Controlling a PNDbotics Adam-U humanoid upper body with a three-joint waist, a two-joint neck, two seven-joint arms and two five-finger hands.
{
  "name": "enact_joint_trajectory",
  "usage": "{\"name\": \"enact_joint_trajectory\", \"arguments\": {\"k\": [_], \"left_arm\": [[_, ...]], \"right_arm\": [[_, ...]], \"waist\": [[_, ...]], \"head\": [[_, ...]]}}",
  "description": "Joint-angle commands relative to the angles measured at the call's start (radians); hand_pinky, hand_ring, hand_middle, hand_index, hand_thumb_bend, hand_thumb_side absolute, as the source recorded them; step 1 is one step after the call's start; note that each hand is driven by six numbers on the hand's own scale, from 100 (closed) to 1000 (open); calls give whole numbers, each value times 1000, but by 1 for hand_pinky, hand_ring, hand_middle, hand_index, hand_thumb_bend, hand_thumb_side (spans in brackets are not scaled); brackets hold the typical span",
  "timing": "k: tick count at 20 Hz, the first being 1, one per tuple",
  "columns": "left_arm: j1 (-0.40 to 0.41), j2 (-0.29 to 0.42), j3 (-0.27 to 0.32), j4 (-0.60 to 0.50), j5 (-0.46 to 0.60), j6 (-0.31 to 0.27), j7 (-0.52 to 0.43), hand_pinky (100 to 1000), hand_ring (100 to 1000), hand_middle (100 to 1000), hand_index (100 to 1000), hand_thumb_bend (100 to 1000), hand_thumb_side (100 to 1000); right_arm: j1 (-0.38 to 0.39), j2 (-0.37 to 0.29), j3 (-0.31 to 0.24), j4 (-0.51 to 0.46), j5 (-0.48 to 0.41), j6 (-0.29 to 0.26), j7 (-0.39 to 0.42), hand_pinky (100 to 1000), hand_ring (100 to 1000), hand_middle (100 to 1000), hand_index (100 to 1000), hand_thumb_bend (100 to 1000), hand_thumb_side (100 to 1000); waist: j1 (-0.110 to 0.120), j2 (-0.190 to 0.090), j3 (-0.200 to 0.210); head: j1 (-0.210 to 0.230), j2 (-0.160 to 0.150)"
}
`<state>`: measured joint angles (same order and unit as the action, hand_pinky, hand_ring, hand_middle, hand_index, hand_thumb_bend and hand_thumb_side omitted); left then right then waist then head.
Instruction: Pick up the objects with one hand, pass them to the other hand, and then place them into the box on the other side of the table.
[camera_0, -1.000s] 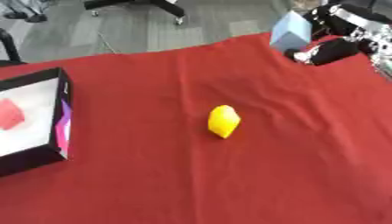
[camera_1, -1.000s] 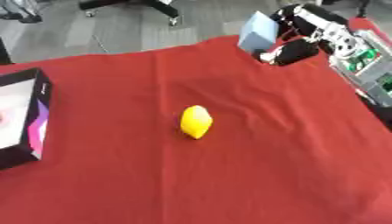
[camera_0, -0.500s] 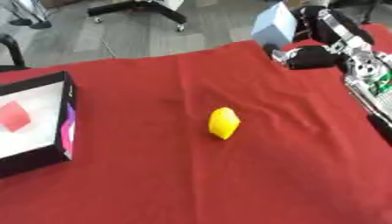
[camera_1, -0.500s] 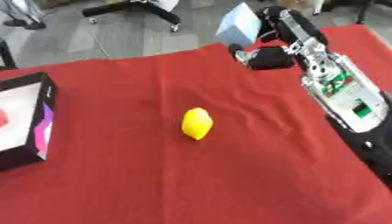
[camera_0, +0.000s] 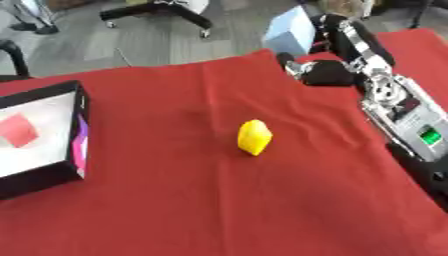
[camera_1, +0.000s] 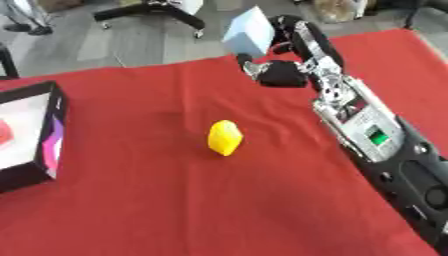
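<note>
right hand (camera_1: 278, 73) swung further into frame from upper right toward centre, fingers curled, holding pale blue cube | yellow object (camera_0: 254, 137) lay untouched mid-cloth | box (camera_0: 45, 160) at left edge held red piece | pickup of yellow object not begun

Red cloth (camera_0: 201, 200) covers the tabletop. Beyond its far edge, grey floor (camera_0: 157, 45). Office-chair base (camera_0: 162, 9) with castors at 12 o'clock. Pale blue box-shaped object (camera_1: 247, 31) at 1 o'clock, just past the cloth edge. Dark curved object (camera_0: 10, 52) at 10 o'clock, partly cropped.
</note>
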<state>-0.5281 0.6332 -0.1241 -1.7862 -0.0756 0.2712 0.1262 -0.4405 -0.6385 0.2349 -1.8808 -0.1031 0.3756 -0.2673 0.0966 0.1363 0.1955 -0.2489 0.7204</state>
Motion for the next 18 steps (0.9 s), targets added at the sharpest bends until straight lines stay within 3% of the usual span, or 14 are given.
{"name": "enact_joint_trajectory", "arguments": {"k": [1,10,11,12,18], "left_arm": [[-44,54,-15,-19,-15,-10,-46,801,645,683,763,271,470],[-163,73,-119,-6,-41,-24,-227,801,661,691,767,301,461],[-174,69,-130,-3,-46,-25,-244,802,663,691,768,343,452],[-185,66,-143,-1,-50,-25,-261,802,666,693,770,306,466],[-239,51,-211,-16,-68,-25,-368,802,678,705,778,321,469]], "right_arm": [[-22,7,22,1,-9,-15,-9,740,709,502,598,340,100],[-56,54,88,55,7,-50,30,740,710,504,600,339,100],[-61,61,94,64,11,-53,33,739,710,504,600,358,100],[-65,67,100,72,16,-57,36,740,710,504,600,337,100],[-87,93,123,109,47,-78,49,742,712,506,602,332,100]], "waist": [[-11,-35,2],[-2,-39,10],[-1,-39,11],[0,-39,13],[5,-42,21]], "head": [[0,8],[-7,17],[-8,17],[-8,17],[-10,19]]}}
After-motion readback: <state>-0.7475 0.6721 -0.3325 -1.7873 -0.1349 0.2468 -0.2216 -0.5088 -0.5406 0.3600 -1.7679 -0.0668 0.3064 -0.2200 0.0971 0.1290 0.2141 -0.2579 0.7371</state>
